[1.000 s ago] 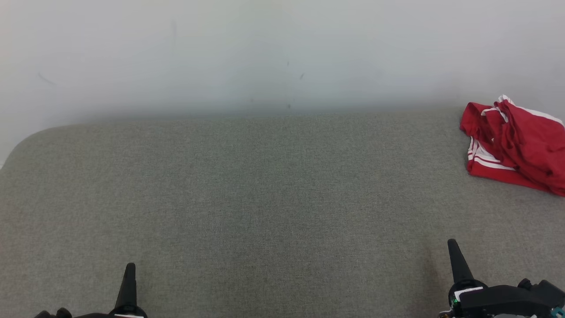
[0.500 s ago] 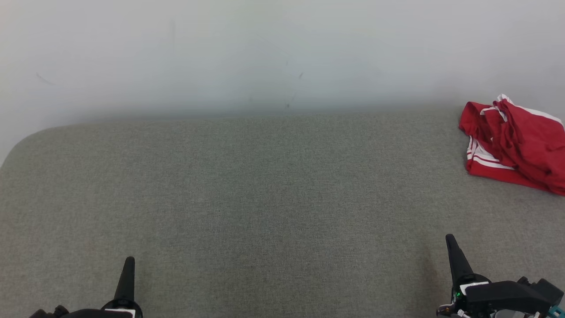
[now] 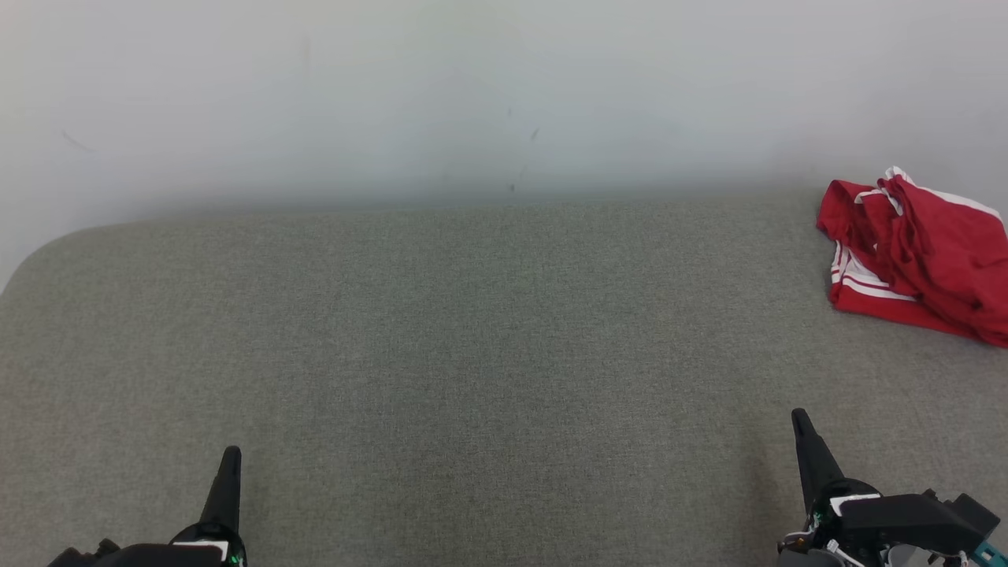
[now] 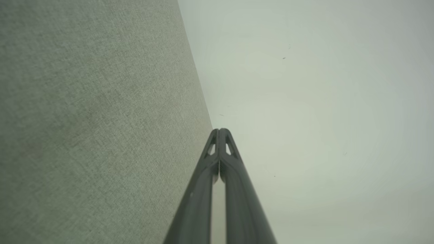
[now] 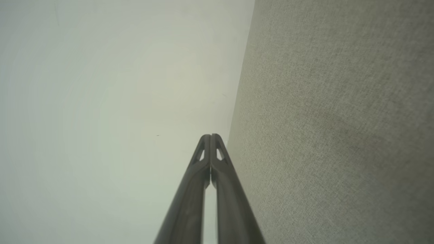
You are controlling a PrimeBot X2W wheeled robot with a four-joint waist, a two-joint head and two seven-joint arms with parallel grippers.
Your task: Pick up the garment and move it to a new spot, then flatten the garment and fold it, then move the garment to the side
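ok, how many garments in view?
1: a crumpled red garment at the far right of the grey fabric surface, cut by the frame edge; others could lie beyond it.

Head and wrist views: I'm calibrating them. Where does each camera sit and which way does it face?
Head view: on the head, facing forward and down over the grey surface to the wall; red garment far right; left gripper and right gripper below.
Left wrist view: on the left wrist, along its shut fingers; surface left, wall right.
Right wrist view: on the right wrist, along its shut fingers; wall left, surface right.
Shared: surface and wall.
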